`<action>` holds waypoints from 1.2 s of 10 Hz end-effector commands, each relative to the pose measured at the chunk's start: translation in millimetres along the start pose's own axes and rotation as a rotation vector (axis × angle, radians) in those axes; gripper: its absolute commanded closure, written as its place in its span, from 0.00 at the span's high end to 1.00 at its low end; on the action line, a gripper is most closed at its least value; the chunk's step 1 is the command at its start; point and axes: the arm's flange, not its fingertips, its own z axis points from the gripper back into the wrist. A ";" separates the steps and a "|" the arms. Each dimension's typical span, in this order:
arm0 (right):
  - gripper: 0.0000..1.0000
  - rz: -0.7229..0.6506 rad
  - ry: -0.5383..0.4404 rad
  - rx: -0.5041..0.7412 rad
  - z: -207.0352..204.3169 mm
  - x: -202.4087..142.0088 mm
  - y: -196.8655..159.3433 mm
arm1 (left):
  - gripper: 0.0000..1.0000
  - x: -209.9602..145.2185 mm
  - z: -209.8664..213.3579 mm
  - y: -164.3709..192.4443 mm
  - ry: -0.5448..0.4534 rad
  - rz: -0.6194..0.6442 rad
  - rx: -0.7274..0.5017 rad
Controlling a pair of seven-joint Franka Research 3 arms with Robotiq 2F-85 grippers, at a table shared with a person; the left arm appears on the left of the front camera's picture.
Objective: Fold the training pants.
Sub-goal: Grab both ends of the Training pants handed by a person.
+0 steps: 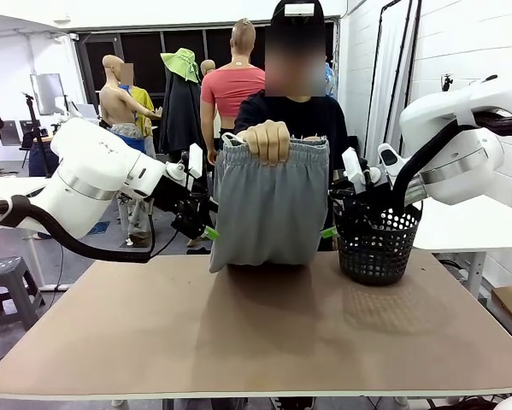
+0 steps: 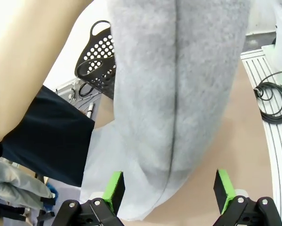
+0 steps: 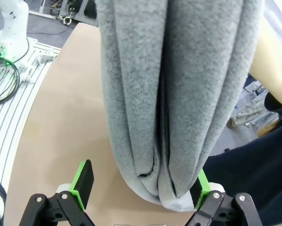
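Desk surface: brown desk (image 1: 264, 342), matt, its near part bare.
Left claw: left claw (image 2: 169, 188) has its fingers spread wide and grips nothing; the garment's lower fold hangs between the green pads.
Right claw: right claw (image 3: 143, 183) is likewise spread wide, set against the same fold from the opposite side; contact with a pad cannot be told.
Task item: training pants (image 1: 268, 213), light grey, hang doubled over the desk's far middle, waistband uppermost, between both claws.
Support: person's hand (image 1: 268, 141) clutches the waistband.
Far right of desk: black mesh basket (image 1: 375, 243), just beside the pants.
Room: grey stool (image 1: 8, 273) on the floor at left; white wall (image 1: 367, 77) at right.
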 end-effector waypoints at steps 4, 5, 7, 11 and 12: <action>1.00 0.084 -0.097 0.005 1.6 14.0 12.6 | 1.00 -0.9 -13.5 -5.8 -0.134 0.000 0.120; 1.00 0.093 -0.115 0.017 3.2 17.6 15.4 | 1.00 0.5 -13.6 -6.0 -0.143 0.000 0.122; 1.00 0.079 -0.181 0.048 5.7 21.4 17.1 | 1.00 0.5 -12.7 -5.5 -0.191 -0.001 0.112; 1.00 0.032 -0.317 0.105 4.9 27.5 12.3 | 1.00 15.4 -6.4 -8.2 -0.274 0.012 0.063; 1.00 0.024 -0.340 0.107 4.0 32.2 9.6 | 1.00 20.8 -3.4 -9.0 -0.302 0.033 0.063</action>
